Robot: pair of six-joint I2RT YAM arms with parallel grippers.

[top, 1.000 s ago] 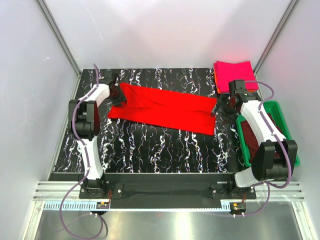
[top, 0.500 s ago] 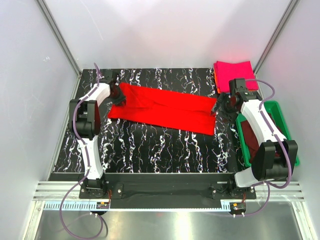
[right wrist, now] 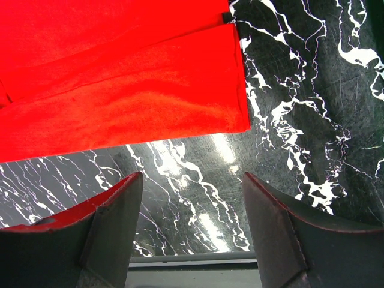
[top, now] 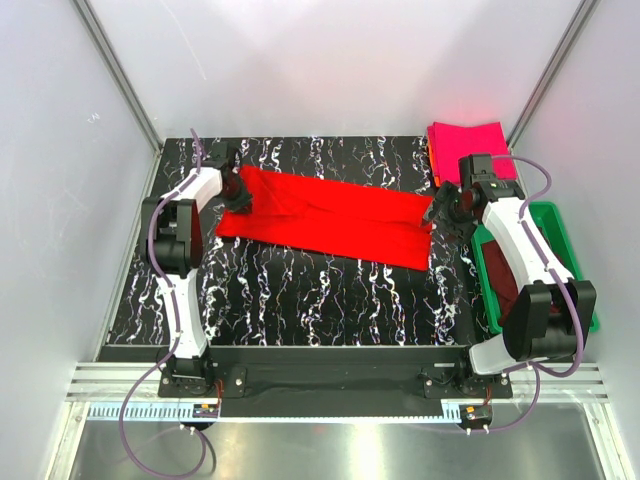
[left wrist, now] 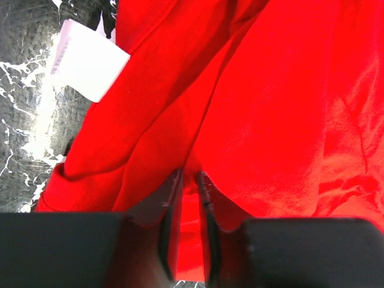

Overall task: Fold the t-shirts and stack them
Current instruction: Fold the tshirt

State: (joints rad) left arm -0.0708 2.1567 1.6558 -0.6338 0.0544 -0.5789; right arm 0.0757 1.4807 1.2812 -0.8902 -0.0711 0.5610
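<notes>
1. We are pinching a fold of the red t-shirt [left wrist: 288, 108] in our left gripper [left wrist: 189, 180], its jaws pressed almost together on the cloth.
2. We are holding our right gripper [right wrist: 192, 179] with jaws spread wide, over the table [right wrist: 300, 120] just beside the shirt's other end.
3. The red t-shirt is lying stretched between both arms, and the magenta t-shirt [top: 470, 140] is lying folded at the far right corner.

Black marbled table [top: 300, 300]: red t-shirt [top: 330, 215], pink t-shirt [top: 470, 140], green bin [top: 541, 208].
</notes>
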